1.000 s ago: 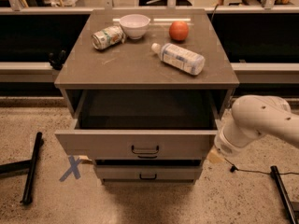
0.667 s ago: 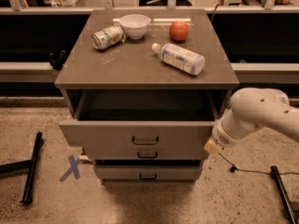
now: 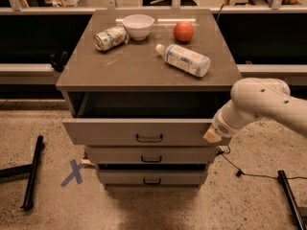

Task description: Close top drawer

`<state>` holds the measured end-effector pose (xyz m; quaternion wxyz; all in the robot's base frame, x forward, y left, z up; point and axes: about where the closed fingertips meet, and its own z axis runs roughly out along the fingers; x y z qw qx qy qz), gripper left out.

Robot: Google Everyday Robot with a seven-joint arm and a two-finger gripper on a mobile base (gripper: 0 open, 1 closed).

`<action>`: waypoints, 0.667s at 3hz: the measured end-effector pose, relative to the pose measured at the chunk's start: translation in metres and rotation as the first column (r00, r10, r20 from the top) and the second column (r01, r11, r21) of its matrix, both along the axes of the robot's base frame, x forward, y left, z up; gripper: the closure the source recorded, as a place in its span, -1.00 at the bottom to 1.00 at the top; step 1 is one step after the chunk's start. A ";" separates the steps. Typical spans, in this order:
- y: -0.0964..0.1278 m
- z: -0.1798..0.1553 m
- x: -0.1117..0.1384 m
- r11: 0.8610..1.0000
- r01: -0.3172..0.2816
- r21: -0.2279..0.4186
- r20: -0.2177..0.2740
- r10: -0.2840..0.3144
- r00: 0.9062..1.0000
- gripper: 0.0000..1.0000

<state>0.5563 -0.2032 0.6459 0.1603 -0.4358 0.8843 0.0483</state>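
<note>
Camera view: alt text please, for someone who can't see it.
The cabinet's top drawer stands partly open, with the gripper at the right end of its front panel. On the cabinet top are a white bowl, an orange, a can and a plastic bottle, both lying down.

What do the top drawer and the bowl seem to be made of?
Top drawer: probably laminated board, matte grey-brown, flat even front; its handle looks dark metal. Bowl: likely ceramic or plastic, glossy white. The gripper sits at the drawer's right front corner.
</note>
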 end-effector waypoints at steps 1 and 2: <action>0.005 0.005 0.016 1.000 -0.001 0.005 0.022 0.001 1.000 1.00; 0.007 0.006 0.023 1.000 0.000 0.005 0.030 0.000 1.000 1.00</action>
